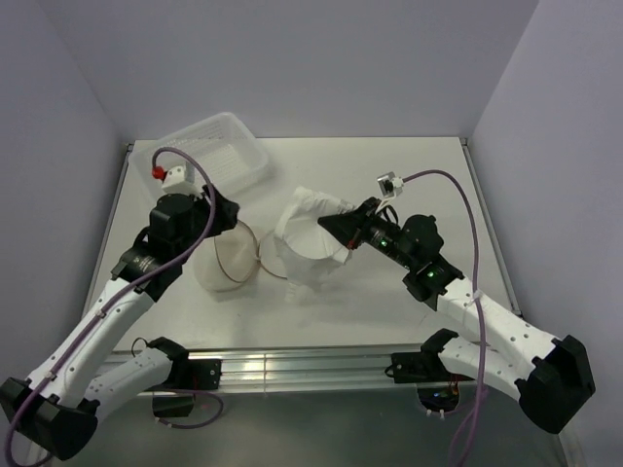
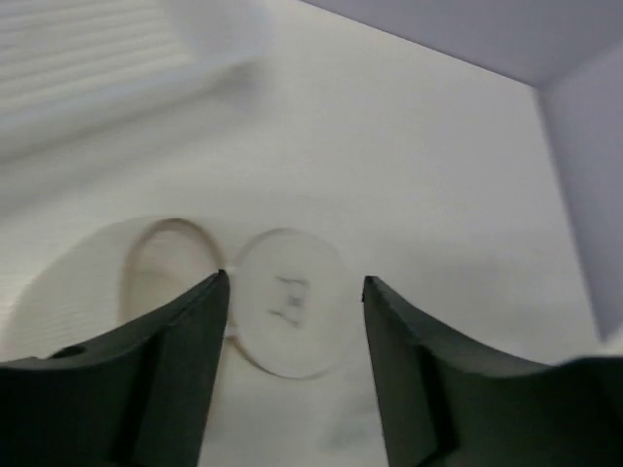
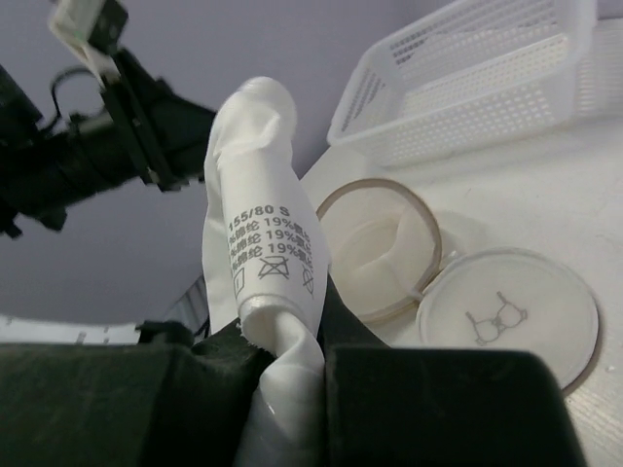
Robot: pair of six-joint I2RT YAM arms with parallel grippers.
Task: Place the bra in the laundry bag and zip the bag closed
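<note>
Left wrist: blurry laundry bag (image 2: 289, 313).

The top camera looks steeply down from behind the arm bases over the whole white counter (image 1: 389, 175), while both wrist cameras sit low and close, sharing the round white mesh lid with black bra icon (image 2: 289, 313).

Seeing glossy off-white on the bra (image 3: 261, 146), grey print on its white label (image 3: 268, 255). White mesh on the laundry bag (image 3: 375, 243), tan rim (image 3: 375, 182), black bra icon (image 3: 495, 319) on the white lid (image 3: 550, 282). White grid-perforated basket (image 3: 467, 78). White table (image 1: 389, 175), pale lilac walls (image 1: 292, 58). White arms (image 1: 97, 331) with black joints. Purple cables (image 1: 458, 185), red plug (image 1: 156, 172). Dark fingers on right gripper (image 3: 292, 350) and left gripper (image 2: 295, 282).
</note>
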